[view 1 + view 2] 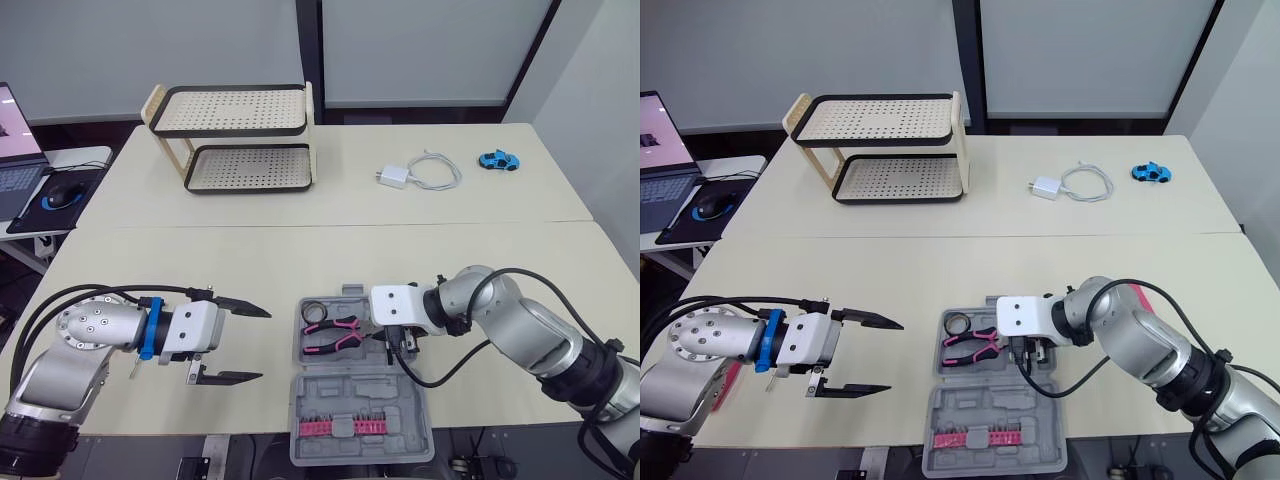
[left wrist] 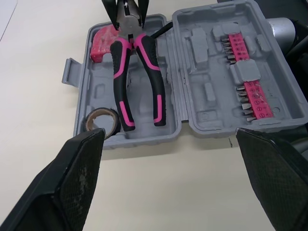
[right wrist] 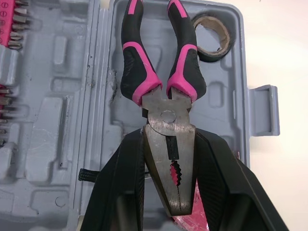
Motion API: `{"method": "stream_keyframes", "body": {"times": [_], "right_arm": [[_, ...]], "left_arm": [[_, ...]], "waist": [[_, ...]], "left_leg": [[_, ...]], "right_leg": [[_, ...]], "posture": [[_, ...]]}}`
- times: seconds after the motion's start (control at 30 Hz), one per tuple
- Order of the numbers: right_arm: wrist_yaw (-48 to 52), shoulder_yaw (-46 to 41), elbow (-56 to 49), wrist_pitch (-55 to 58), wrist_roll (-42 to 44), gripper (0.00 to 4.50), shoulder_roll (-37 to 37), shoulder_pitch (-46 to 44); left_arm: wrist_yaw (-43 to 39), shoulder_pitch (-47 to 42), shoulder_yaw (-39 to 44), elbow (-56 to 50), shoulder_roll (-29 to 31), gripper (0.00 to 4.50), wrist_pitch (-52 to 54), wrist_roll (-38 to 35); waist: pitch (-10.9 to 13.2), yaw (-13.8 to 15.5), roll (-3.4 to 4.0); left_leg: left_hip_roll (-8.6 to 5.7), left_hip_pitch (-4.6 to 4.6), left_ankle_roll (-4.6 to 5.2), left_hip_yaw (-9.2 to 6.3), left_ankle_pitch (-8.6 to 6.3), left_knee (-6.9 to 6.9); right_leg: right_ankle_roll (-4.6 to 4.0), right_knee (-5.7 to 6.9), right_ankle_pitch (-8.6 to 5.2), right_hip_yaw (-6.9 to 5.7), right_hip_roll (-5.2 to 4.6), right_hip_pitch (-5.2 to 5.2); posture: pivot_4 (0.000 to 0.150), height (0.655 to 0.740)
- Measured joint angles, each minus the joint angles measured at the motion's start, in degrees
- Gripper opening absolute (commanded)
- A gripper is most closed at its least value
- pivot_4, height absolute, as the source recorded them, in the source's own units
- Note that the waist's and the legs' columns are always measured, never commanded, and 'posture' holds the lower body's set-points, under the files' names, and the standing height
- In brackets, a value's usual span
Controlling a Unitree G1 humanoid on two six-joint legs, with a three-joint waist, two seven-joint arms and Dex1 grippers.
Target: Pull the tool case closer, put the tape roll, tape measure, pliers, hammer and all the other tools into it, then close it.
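Clamping the pliers point(image 3: 166, 118) by the metal head with the right gripper point(image 3: 168, 142), one black finger pressed against each side; laying the pink-and-black handles along the moulded tray in the far half of the tool case point(image 1: 350, 392), splayed apart and pointing to the robot's left; sits open and flat on the table point(image 1: 300, 260), both grey halves up. Keeping the tape roll point(image 3: 211, 52) in the far-left corner of that same half, just beside a handle tip; showing a pink object point(image 2: 102, 42) at the right end of that half, close by the gripper, too hidden to name. Carrying one row of pink-mounted bits point(image 2: 245, 67) in the near half of the case. Hovering to the left of the case with the left gripper point(image 1: 264, 345), fingers spread wide, touching nothing. Beyond the case, well apart: a two-tier rack point(image 1: 230, 90), a white charger with its cable point(image 1: 393, 177) and a blue toy car point(image 1: 498, 160).
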Motion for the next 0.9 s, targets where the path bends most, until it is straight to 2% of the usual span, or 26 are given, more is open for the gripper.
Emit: {"method": "stream_keyframes", "body": {"times": [0.9], "right_arm": [[-0.5, 0.2, 3.9, -3.1, -3.6, 1.16, 3.8, 3.7]], "left_arm": [[1.0, 1.0, -0.8, -3.2, 0.5, 4.5, 1.6, 0.3]], "waist": [[0.0, -0.2, 0.0]], "left_leg": [[-0.01, 0.03, 0.0, 0.0, 0.0, 0.0]], "right_leg": [[0.0, 0.03, 0.0, 0.0, 0.03, 0.0]], "posture": [[0.15, 0.74]]}}
